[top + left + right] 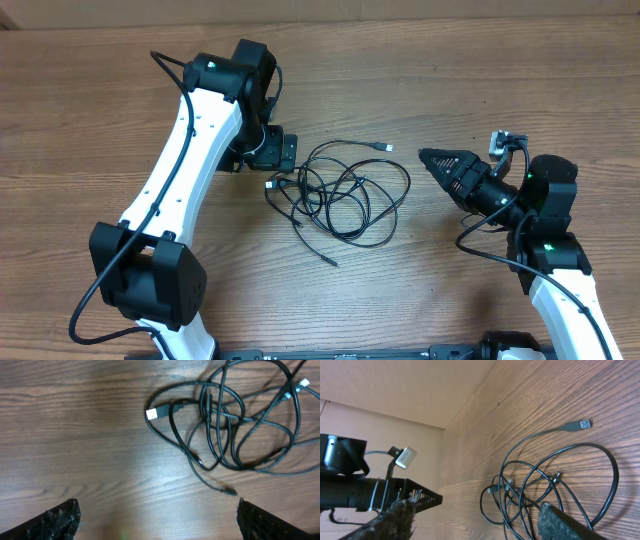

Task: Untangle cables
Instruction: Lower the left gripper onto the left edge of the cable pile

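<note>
pincers both gape wide and hold nothing: left pincer (156, 510) just beside the cables (345, 195), right pincer (477, 505) on their other side, apart from them. the cables lie on the table (450, 60) as one bunch of crossing loops; untangling looks barely begun, nearly all left.

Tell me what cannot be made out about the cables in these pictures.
- Overhead: the cables are too thin and crossed to count the strands.
- Left wrist: the top and right edges cut off their loops.
- Right wrist: a finger of the right gripper hides the lower loops; the bottom edge cuts off the rest.
</note>
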### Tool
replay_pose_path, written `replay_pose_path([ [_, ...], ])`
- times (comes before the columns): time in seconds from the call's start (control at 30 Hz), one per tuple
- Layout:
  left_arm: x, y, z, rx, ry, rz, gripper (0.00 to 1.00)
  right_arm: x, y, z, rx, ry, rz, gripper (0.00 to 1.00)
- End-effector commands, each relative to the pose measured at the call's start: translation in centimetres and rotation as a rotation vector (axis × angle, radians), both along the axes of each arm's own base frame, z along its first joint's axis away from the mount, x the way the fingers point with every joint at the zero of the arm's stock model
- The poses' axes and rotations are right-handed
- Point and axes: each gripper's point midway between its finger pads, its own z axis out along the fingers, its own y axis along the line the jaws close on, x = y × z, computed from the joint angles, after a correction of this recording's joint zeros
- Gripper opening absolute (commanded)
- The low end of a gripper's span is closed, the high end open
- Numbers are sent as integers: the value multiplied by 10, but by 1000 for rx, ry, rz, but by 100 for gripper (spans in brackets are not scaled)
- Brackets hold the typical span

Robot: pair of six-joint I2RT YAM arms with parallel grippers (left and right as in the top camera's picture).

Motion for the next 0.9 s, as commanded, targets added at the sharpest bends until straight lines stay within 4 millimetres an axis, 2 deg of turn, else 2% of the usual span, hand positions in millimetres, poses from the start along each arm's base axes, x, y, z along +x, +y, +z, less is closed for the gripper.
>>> replay_pose_path([
  [0.0,-8,5,-26,27,54,-14,100,2,-1,6,-16,-32,8,81],
  [0.2,-22,0,-67,-11,104,-13,100,3,-2,6,-21,-32,-1,86],
  [0.4,-31,-8,-91,-29,111,-83,100,3,-2,5,-21,-29,-1,87],
  [0.63,-31,-18,-104,-50,92,-40,100,2,-4,0,-26,-3,-13,88],
  [0.87,-20,-23,-104,-61,52,56,100,0,-4,-4,-26,18,-14,88],
])
